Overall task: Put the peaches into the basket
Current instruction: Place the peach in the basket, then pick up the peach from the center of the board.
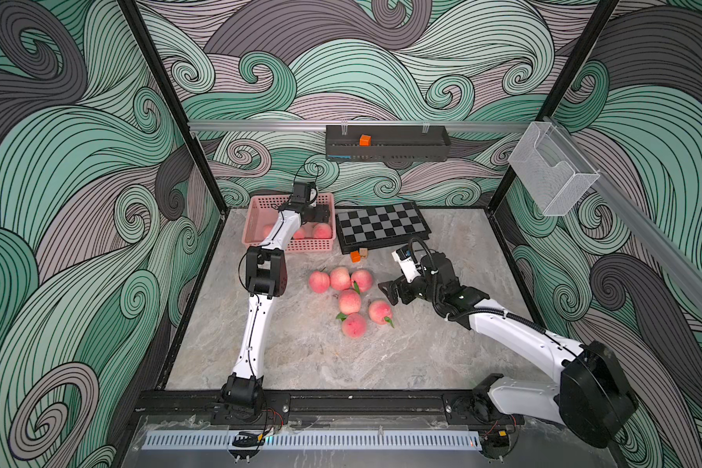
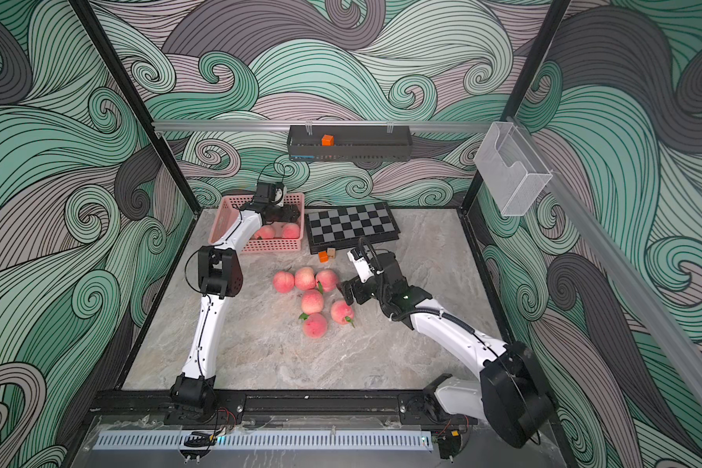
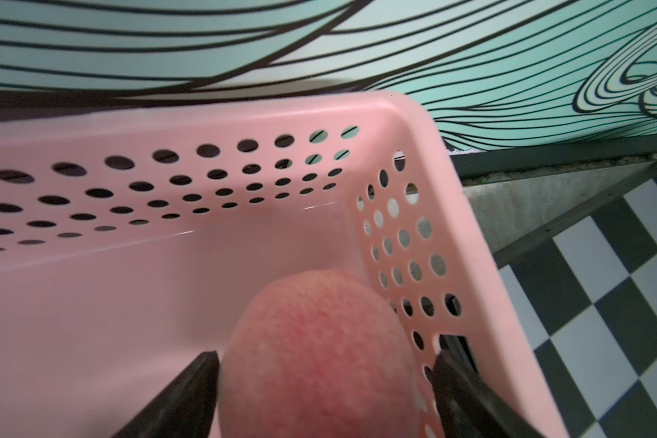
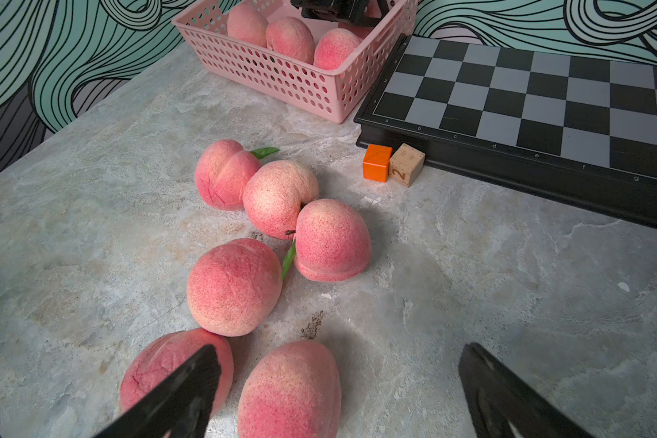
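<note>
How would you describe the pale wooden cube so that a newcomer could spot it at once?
Find the chessboard lying beside the pink basket. Against its front edge, near the basket-side corner, sit two small cubes side by side. The wooden cube is the pale one stamped with a 2; its neighbour, the orange cube, is plain.

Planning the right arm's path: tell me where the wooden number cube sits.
In the right wrist view the wooden number cube sits at the chessboard's near edge, at its corner nearest the pink basket, beside the orange cube.
</note>
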`<state>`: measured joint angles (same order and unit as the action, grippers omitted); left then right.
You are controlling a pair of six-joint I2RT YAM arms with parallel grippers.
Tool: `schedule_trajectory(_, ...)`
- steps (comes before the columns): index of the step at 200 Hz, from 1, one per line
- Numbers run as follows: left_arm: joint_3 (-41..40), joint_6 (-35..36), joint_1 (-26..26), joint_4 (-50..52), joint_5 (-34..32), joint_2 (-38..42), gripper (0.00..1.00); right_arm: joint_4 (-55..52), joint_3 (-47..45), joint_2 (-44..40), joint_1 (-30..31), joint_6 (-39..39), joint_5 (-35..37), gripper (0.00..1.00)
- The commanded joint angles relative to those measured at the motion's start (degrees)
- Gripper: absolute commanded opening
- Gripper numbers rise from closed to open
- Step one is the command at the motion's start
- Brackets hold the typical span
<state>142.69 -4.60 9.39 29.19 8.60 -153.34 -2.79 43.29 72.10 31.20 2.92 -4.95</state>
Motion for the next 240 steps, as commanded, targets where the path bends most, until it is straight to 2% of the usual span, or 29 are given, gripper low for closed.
schedule_trajectory(1,0.39,1.64,-0.26,-0.36,0.54,1.12,0.91,-0.38,-0.62,-1.24,-0.23,-0.90,0.26,0.99)
schedule_trajectory(35,-0.78,3.52,-0.25,0.93,0.47,4.98,0.92,-1.55,-0.96,-2.19,-0.19,-0.90,-0.14,0.99)
schedule_trajectory(65,-6.77,4.40,-0.17,-1.06,0.45,12.20,0.92,-3.61,-1.49,-3.11,-0.14,0.05,-0.58,0.99)
schedule_trajectory(96,-10.09,4.07,-0.08,1.04,-0.88,19.27,0.92,-8.92,-1.75,-5.74,0.81,2.29,-0.54,0.99)
schedule_trajectory(138,-21.99,-0.39,1.83,3.08,-2.11,32.79,0.92,-13.46,-3.86,-11.11,3.68,5.23,0.70,0.99)
schedule_trajectory(180,-31.00,-1.78,4.93,12.38,-4.53,45.69,0.92,-18.03,-3.44,-14.26,6.34,6.31,2.07,0.99)
schedule_trajectory(240,-45.69,-0.43,9.26,21.88,-1.07,62.49,0.92,-20.99,-1.46,-12.87,6.63,5.61,1.46,0.99)
